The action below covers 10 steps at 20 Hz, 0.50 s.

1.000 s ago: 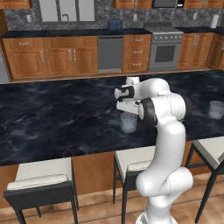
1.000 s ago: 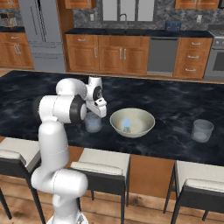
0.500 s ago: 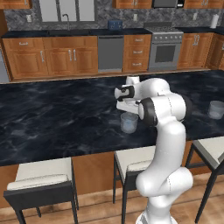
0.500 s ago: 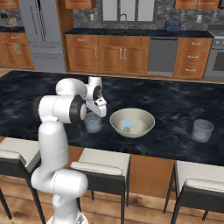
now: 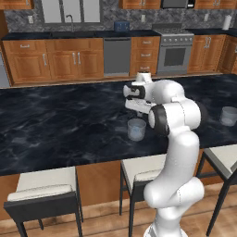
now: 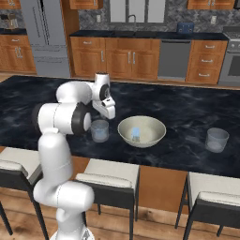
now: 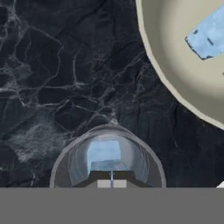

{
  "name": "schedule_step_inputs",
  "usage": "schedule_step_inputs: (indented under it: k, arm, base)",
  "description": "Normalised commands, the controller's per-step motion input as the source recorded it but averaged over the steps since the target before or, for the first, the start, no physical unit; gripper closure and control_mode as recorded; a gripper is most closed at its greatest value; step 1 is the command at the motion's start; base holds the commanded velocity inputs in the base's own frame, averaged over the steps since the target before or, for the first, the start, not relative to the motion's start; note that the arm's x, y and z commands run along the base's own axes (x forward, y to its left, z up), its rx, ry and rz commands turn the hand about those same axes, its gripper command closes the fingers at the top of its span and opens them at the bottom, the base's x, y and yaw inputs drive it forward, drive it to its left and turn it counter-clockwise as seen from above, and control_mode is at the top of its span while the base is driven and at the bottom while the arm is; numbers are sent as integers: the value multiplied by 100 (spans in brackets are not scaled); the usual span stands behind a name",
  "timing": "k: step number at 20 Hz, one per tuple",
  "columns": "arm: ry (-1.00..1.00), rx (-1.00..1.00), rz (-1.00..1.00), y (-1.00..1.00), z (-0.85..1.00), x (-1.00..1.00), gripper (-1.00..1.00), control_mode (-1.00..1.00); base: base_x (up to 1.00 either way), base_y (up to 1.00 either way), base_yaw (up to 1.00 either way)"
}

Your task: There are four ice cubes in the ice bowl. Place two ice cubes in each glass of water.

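Right base view, two glasses (image 6: 100,130) (image 6: 217,139) sitting on the counter (image 6: 187,108), one bowl (image 6: 141,131) holding ice (image 6: 136,134), gripper (image 7: 111,178) hovering closed above the near glass, gripping nothing visible.

A long table (image 5: 55,125) with a black marbled top runs across the room. On its near side stand stools (image 5: 44,185) with cream seats and dark frames, tucked against its wooden front. Beyond the table, a row of wooden cabinets (image 5: 60,60) lines the far wall, with a grey dishwasher (image 5: 116,56) and a steel stove (image 5: 175,52) set among them. A steel fridge (image 6: 44,35) stands beyond the table's far left end.
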Motion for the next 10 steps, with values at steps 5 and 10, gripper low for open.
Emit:
schedule_step_inputs:
  k: [5,10]
  arm:
    - [-13,0,0,-13,44,-37,100,-100]
    - [-13,0,0,-10,35,-53,-100,-100]
  base:
    - [0,0,0]
    - [0,0,0]
